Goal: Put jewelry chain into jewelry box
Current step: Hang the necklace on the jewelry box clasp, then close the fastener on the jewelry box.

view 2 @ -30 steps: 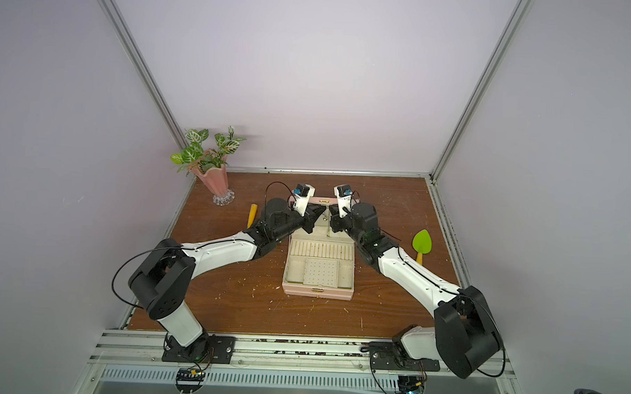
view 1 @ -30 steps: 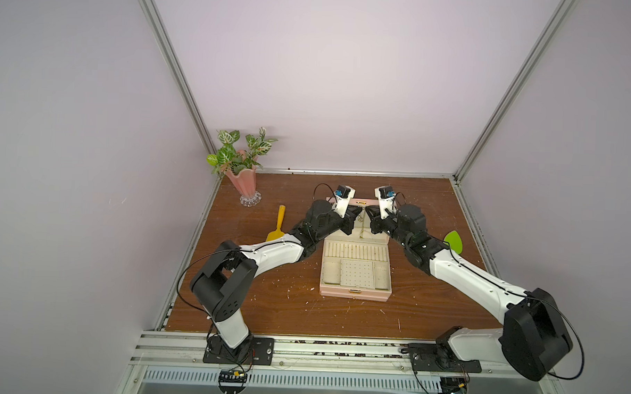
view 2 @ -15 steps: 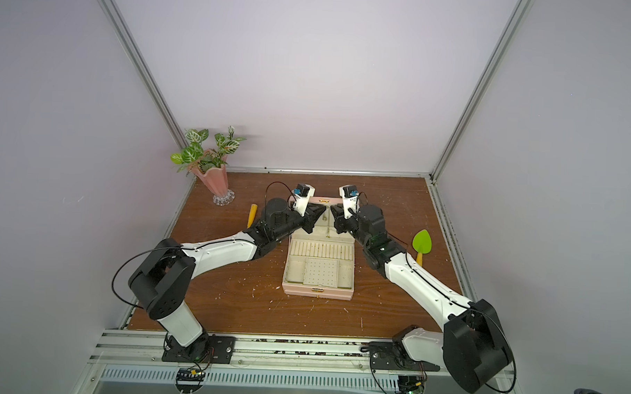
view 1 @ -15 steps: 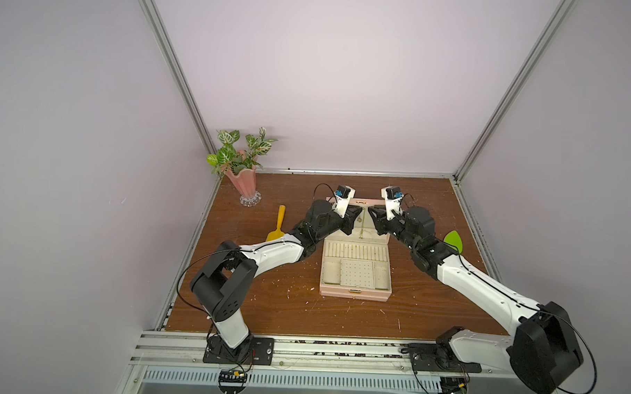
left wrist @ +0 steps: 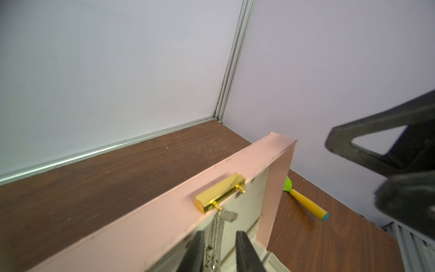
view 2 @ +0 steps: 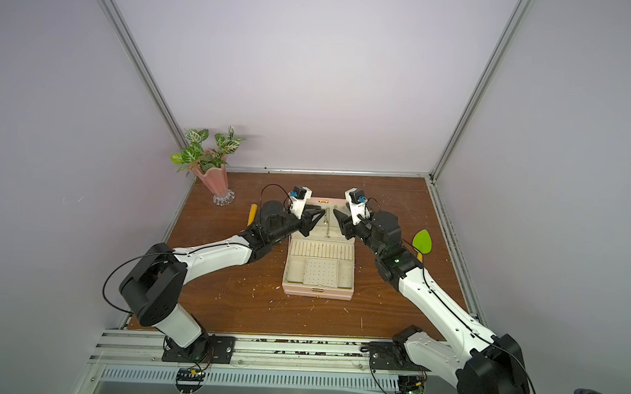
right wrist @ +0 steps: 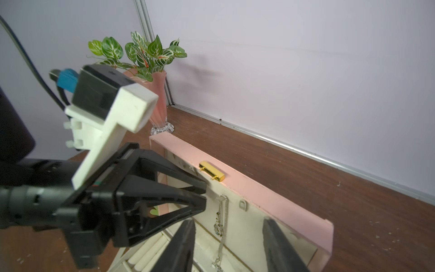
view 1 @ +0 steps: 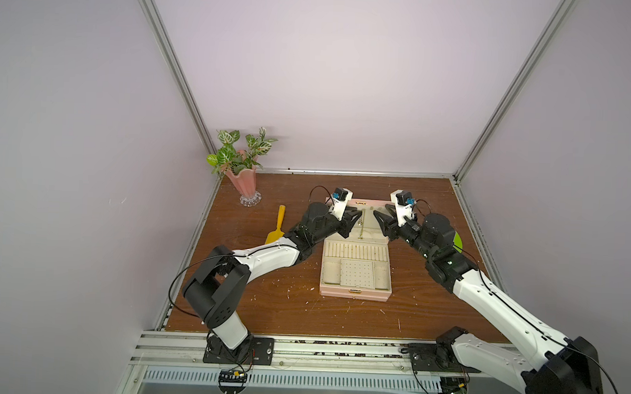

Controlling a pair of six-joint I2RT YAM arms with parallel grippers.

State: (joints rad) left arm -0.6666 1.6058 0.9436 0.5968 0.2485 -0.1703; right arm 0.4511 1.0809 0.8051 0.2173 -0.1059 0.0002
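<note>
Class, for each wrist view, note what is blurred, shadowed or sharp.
Left wrist view: the right tool looms close and blurred, the gold clasp sharp. Right wrist view: the plant throws a soft shadow on the wall; the chain is crisp.

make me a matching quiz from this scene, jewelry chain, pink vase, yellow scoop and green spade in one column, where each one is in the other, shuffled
Things:
1 jewelry chain
2 pink vase
3 yellow scoop
4 green spade

Places:
a lying beside the left arm
b hanging inside the raised lid of the jewelry box
c lying beside the right arm
d standing in a far corner

Pairs: 1-b, 2-d, 3-a, 4-c
</note>
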